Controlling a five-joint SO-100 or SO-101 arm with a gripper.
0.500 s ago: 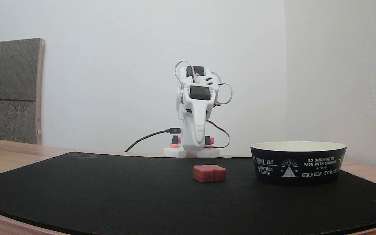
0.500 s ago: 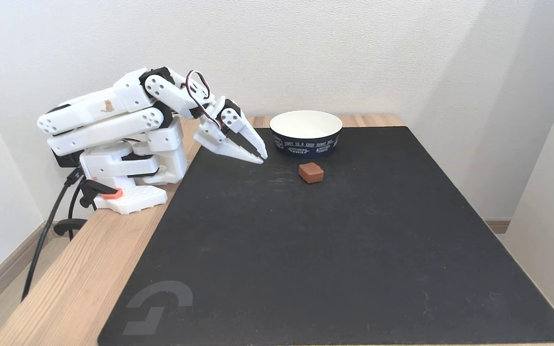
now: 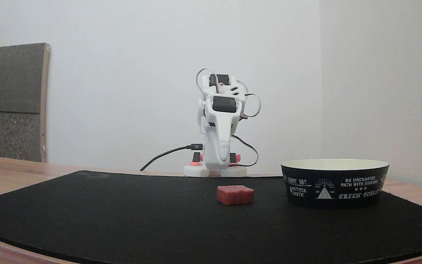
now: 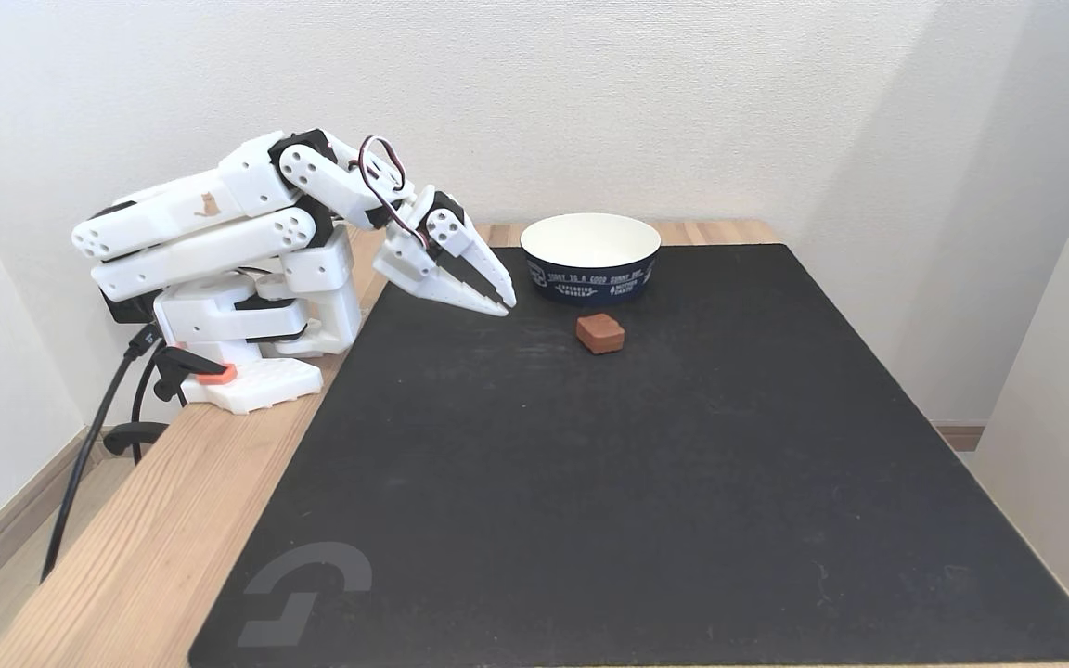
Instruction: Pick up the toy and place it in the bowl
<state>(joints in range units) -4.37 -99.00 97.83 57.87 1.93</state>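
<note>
In a fixed view from above, the folded white arm [image 4: 219,241] sits at the left edge of the table [image 4: 163,520]. Its claw [image 4: 503,303] hangs just above the black mat [image 4: 646,482], tips pressed together and holding nothing. Right of it the toy [image 4: 600,333] lies on the mat, apart from the claw and just near of the bowl [image 4: 590,269] at the far edge.

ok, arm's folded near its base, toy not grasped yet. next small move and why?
Probably reach the gripper forward over the mat toward the toy and open the jaws. They look closed, hang short of the toy and hold nothing; the toy lies free on the mat beside the bowl, apart from it.
</note>
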